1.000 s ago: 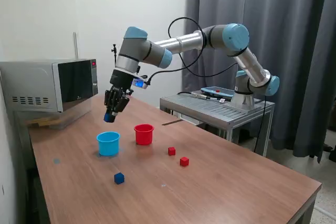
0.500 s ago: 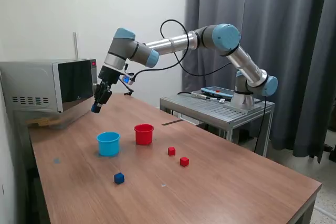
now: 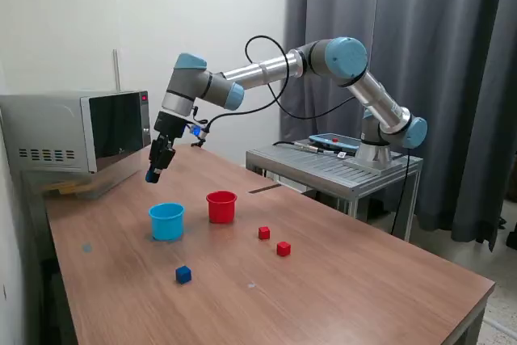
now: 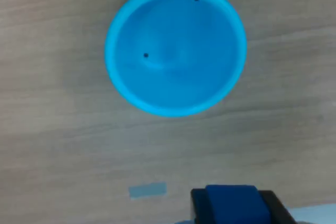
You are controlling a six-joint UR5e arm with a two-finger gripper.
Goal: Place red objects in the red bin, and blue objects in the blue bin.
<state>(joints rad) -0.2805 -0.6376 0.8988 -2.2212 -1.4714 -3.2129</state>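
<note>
My claw (image 3: 152, 175) pinches a dark blue cube (image 4: 231, 204) above the bench (image 3: 339, 280), near the light blue cup (image 3: 166, 221). The red cup (image 3: 221, 207) stands beside; no readable writing.

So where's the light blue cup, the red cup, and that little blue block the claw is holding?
light blue cup (image 4: 176, 51): wrist view, on its inside floor.
red cup (image 3: 221, 208): exterior view, on its outer wall.
blue block (image 4: 231, 203): wrist view, on its visible face between the gripper's fingers.
</note>
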